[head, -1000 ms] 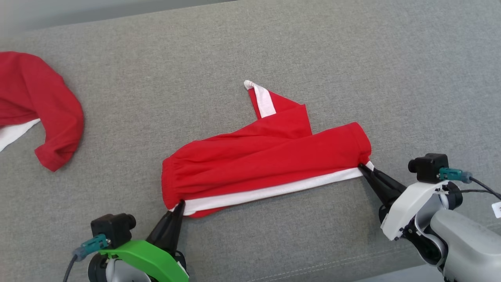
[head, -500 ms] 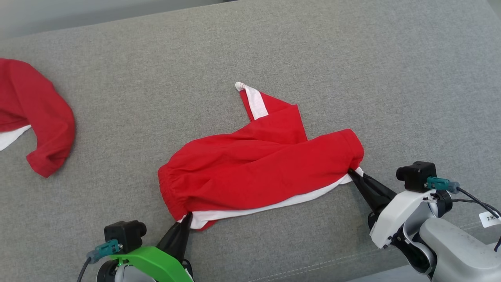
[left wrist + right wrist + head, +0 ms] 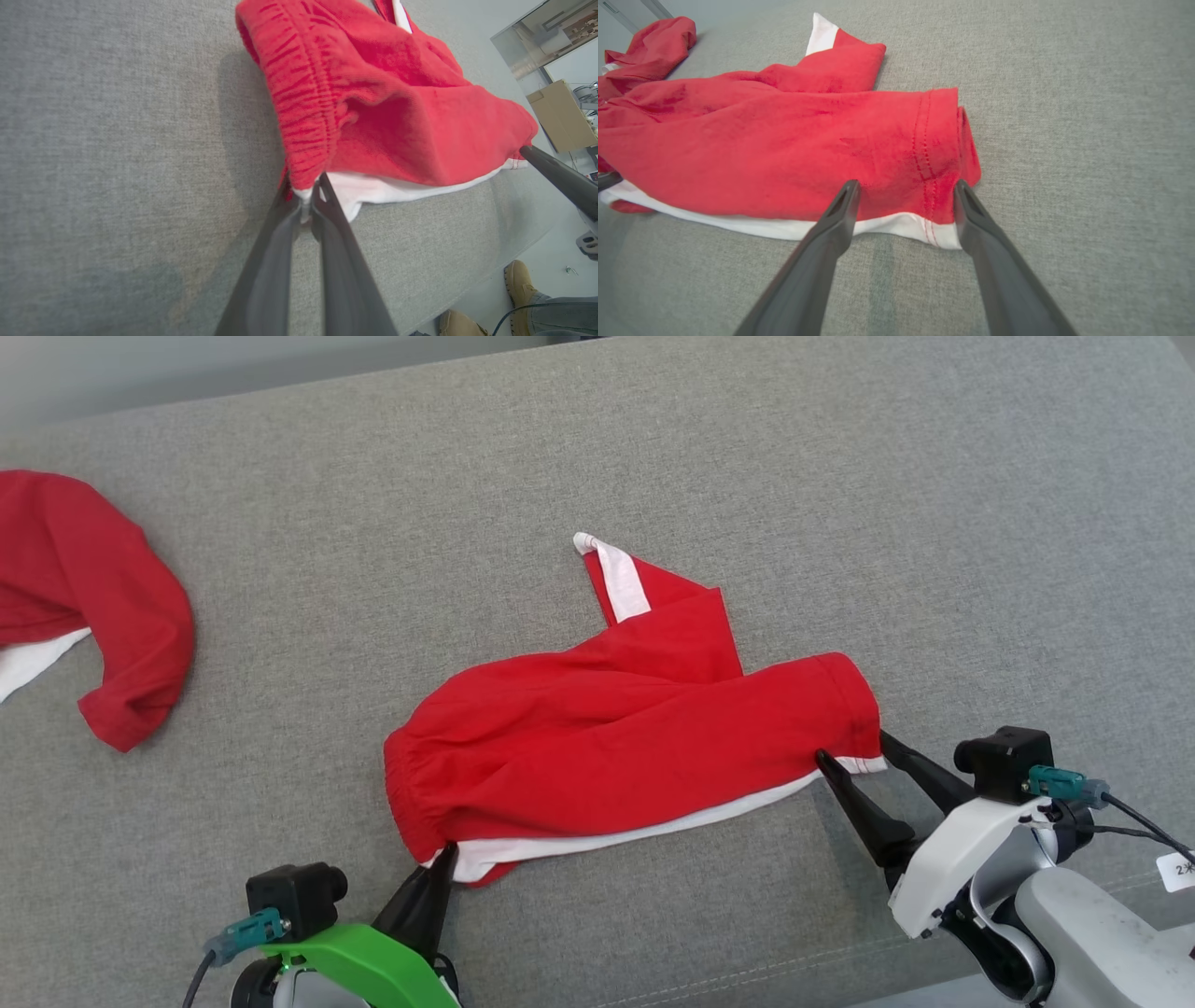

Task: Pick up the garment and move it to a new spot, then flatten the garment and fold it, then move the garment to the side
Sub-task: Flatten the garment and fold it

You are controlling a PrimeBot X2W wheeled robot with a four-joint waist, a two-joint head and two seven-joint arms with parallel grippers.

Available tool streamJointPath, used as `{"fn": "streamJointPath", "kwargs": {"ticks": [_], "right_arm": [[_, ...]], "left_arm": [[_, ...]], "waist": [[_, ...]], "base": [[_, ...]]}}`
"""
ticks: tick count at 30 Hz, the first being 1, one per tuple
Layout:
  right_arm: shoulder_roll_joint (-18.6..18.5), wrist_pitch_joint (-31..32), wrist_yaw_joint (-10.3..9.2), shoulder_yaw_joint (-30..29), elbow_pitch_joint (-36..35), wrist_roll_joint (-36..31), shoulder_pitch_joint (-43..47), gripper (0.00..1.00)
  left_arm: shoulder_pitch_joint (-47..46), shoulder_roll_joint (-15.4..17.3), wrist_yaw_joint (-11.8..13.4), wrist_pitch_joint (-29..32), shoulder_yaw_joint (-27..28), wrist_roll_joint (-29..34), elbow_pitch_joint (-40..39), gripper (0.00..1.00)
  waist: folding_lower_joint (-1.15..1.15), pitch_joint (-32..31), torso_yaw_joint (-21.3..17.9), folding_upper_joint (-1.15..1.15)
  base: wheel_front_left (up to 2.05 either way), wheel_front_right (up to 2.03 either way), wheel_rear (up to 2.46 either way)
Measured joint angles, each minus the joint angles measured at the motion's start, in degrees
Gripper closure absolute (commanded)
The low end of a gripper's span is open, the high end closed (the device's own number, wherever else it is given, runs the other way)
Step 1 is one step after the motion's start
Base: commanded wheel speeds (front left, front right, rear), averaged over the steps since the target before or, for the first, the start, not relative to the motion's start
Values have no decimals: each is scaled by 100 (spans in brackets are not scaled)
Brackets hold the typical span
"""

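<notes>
Saw red shorts (image 3: pixel 635 747) pinched at near-left waistband by left gripper (image 3: pixel 446 851), with right gripper (image 3: pixel 853 747) spread wide at right hem; judged set-down finishing, flattening next.

red-and-white garment (image 3: pixel 635 747), folded lengthwise, lying crumpled

Overhead head, low wrists, shared garment (image 3: pixel 635 747)
</notes>
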Motion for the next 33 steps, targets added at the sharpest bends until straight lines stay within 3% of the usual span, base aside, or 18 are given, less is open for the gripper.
{"fn": "streamJointPath", "kwargs": {"ticks": [2, 4, 15, 18, 22, 27, 29, 30, 31, 32, 33], "right_arm": [[52, 124, 0, -131, -92, -81, 96, 4], [101, 226, 0, -260, -162, -175, 195, 0], [353, 534, 0, -716, -249, -570, 459, 0], [405, 611, -2, -727, -191, -609, 458, 10], [434, 650, -2, -762, -75, -641, 442, 8], [461, 660, -2, -768, 84, -654, 365, 15], [474, 684, -2, -749, 156, -665, 333, 23], [480, 686, -3, -734, 196, -664, 313, 53], [483, 703, -3, -714, 227, -637, 284, 63], [483, 732, -3, -658, 244, -604, 250, 91], [488, 753, -3, -600, 237, -568, 225, 100]], "left_arm": [[0, 4, 1, 2, 1, -7, 3, 100], [-1, 9, 15, 5, 2, -8, 4, 100], [-8, 54, 27, 10, -2, -25, -9, 100], [-22, 65, 31, 14, -13, -26, -13, 100], [-40, 66, 32, 24, -26, -32, -12, 100], [-53, 76, 43, 24, -31, -40, -9, 100], [-54, 80, 44, 24, -35, -40, -8, 100], [-54, 83, 44, 25, -42, -42, -8, 100], [-55, 85, 44, 25, -42, -44, -7, 100], [-57, 88, 44, 29, -44, -58, -5, 100], [-57, 92, 44, 32, -45, -73, -3, 100]], "waist": [[0, 6, -3, 0], [0, 12, 0, 0], [0, 50, 16, 0], [0, 61, 29, 0], [0, 75, 65, 0], [0, 88, 91, 0], [0, 88, 89, 0], [0, 88, 88, 0], [0, 87, 87, 0], [0, 85, 85, 0], [0, 81, 82, 0]], "base": [[0, 0, 0], [0, 0, 0], [0, 0, 0], [0, 0, 0], [0, 0, 0], [0, 0, 0], [0, 0, 0], [0, 0, 0], [0, 0, 0], [0, 0, 0], [0, 0, 0]]}}
